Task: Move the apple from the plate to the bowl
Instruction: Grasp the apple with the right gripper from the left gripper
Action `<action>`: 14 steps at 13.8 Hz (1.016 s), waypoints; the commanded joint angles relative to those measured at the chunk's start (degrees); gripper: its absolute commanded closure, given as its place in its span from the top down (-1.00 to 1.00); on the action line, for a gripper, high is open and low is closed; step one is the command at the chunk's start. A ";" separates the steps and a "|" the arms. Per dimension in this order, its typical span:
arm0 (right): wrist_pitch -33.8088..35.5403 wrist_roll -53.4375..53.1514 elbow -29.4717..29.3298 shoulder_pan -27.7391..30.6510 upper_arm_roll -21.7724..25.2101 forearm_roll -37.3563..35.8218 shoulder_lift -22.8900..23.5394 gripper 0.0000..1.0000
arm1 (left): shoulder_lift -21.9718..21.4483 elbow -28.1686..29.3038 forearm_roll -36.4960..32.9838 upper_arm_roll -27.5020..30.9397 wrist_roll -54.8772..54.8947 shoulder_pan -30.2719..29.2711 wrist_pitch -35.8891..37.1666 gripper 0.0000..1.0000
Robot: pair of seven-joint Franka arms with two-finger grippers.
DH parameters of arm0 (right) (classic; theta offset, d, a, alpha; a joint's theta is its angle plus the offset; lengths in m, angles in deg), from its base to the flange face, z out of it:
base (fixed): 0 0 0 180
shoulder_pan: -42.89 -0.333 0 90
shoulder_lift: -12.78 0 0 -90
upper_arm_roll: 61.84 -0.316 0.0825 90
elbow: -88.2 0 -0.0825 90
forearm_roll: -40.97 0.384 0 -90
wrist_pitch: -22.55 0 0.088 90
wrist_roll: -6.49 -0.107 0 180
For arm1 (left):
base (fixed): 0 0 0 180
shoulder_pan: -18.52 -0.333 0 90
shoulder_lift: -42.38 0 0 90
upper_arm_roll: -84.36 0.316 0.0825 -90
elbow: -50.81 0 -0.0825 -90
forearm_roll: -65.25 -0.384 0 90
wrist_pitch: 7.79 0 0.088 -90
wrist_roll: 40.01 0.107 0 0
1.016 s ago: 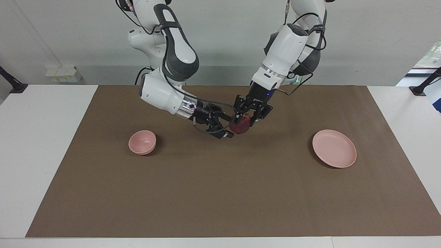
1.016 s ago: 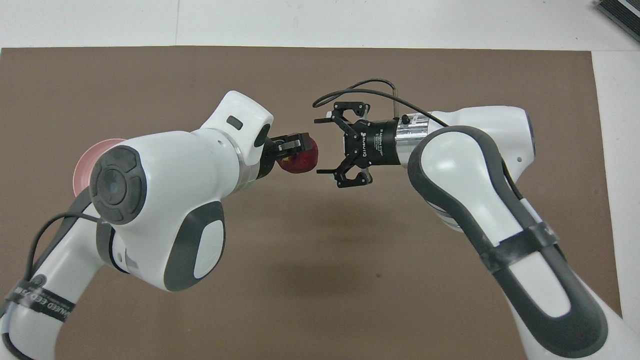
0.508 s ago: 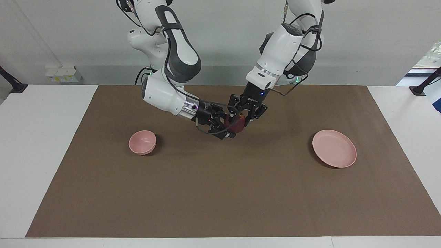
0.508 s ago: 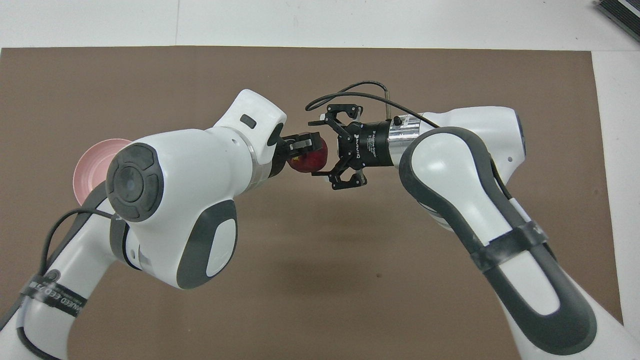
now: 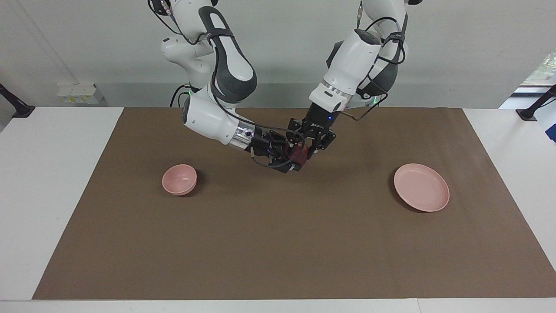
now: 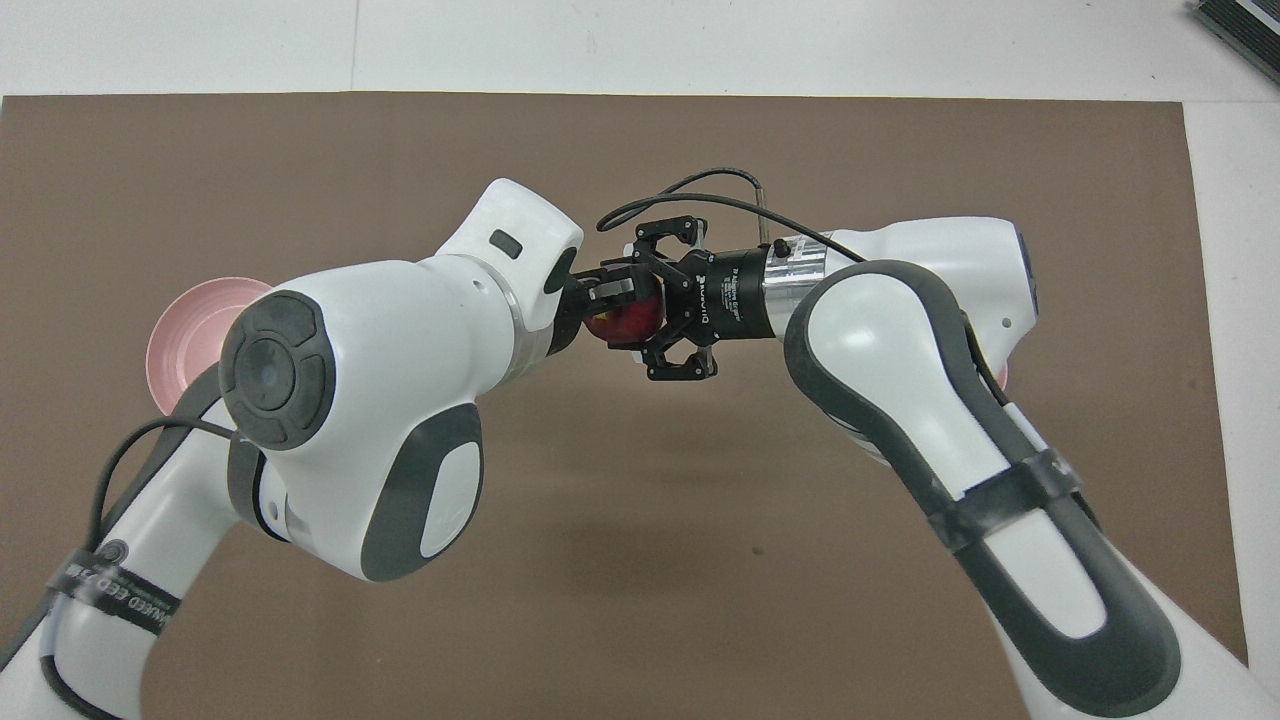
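- Brown mat (image 5: pixel 278 243) covers most of the table; both arms meet in the air over its middle, between the two dishes.
- Plate (image 5: pixel 421 187) lies toward the left arm's end of the mat, bare. Bowl (image 5: pixel 179 179) stands toward the right arm's end, also bare; the two are well apart.
- Apple (image 5: pixel 299 153) is off the plate, up in the air over the mat's middle and pinched between the two grippers, so the step in hand reads as a mid-air handover.
- Left gripper (image 6: pixel 610 300) is clamped on the apple; one finger lies across its top in the overhead view.
- Right gripper (image 6: pixel 642 312) comes in level from the right arm's end, its fingers (image 6: pixel 668 368) spread either side of the apple. Whether they are pressing on it I cannot tell.
- To do the handover well, judged from this:
  - The right gripper needs to close firmly across the apple's widest part before the left one lets go.
  - The fruit is round and smooth, so an off-centre pinch could squirt it out onto the mat.
  - The two sets of fingers look crossed at an angle to each other, which keeps them from clashing.
  - The left gripper should open fully and back straight off, so it does not drag the apple.
- Next leg, as I judge it: carry to the bowl and release low over it.
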 commanded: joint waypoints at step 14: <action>-4.72 19.14 1.74 0.03 0.40 -16.57 0.34 -1.00 | -2.05 0.62 0.60 0.23 0.49 -0.23 17.83 1.00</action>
